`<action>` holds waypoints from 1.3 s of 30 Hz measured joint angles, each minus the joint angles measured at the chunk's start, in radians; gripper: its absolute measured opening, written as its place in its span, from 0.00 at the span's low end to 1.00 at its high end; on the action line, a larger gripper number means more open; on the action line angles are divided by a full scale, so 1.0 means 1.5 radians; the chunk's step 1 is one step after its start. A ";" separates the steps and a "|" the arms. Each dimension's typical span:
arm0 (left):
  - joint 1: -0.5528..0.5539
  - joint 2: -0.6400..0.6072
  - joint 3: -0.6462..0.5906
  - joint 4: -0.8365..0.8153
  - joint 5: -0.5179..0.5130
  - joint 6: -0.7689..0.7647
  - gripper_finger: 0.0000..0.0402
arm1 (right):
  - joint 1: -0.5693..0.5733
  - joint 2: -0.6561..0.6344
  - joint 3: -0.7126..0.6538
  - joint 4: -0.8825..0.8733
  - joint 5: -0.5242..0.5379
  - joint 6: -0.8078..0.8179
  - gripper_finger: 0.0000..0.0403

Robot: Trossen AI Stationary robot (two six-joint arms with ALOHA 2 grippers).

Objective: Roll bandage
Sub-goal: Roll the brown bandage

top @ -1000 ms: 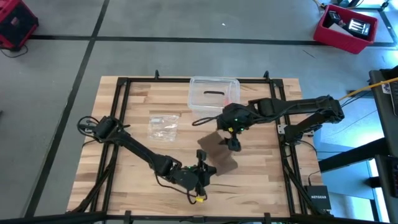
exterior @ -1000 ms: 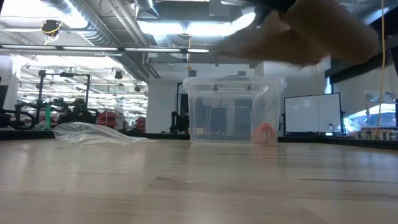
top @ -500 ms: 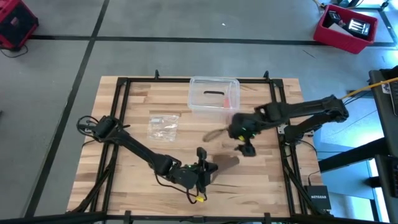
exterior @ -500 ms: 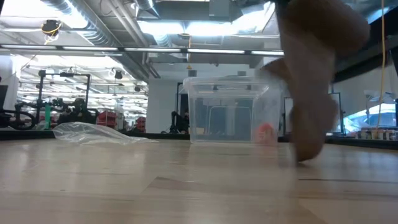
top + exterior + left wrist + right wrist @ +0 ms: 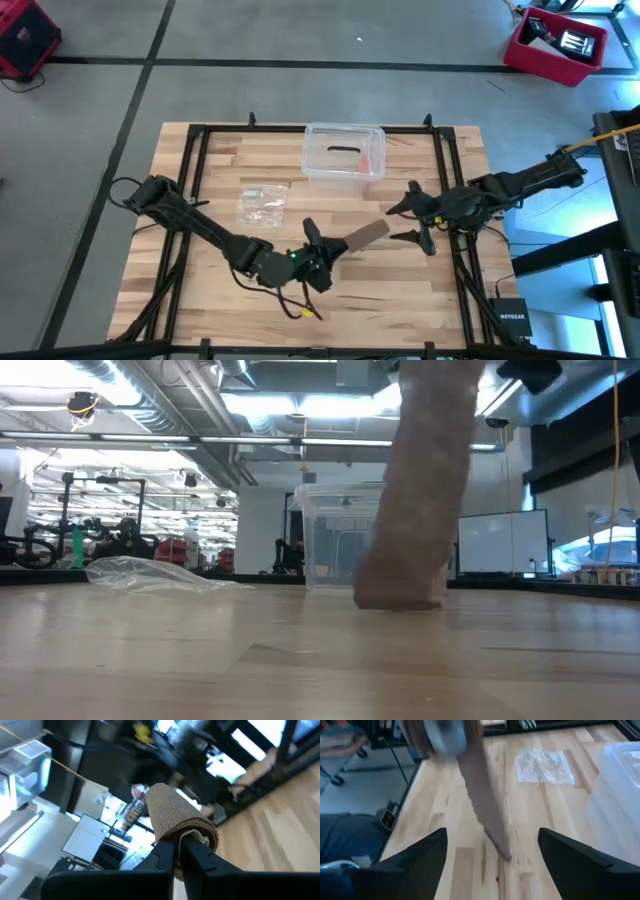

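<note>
Clear plastic box (image 5: pixel 344 152) at table's 12 o'clock: a small orange-red item (image 5: pixel 365 160) and a dark piece inside, can't tell what. Clear bag (image 5: pixel 263 203) at 10 o'clock from centre. L gripper (image 5: pixel 312 238) at 6 o'clock, fingers (image 5: pixel 167 856) clamped on one end of bandage (image 5: pixel 362 236); strip hangs above tabletop. R gripper (image 5: pixel 414 213) at 3 o'clock, fingers wide apart, nothing btwn them.

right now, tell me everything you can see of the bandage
The bandage is a brown strip of soft, woven-looking elastic fabric. One end is folded over and pinched in the shut left claw, near the table's front middle. From there it slopes down toward the right, its free end hanging above the wooden table. The open right claw is apart from it.
</note>
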State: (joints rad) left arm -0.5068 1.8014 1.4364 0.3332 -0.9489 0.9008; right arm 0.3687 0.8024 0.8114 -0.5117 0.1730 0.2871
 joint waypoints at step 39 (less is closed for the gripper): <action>0.062 -0.192 -0.082 -0.075 0.244 -0.225 0.01 | -0.045 0.210 -0.229 0.683 -0.024 -0.154 0.77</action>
State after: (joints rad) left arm -0.4137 1.5136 1.3132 0.2210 -0.5834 0.5640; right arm 0.3016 1.1172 0.4683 0.5136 0.1375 0.0563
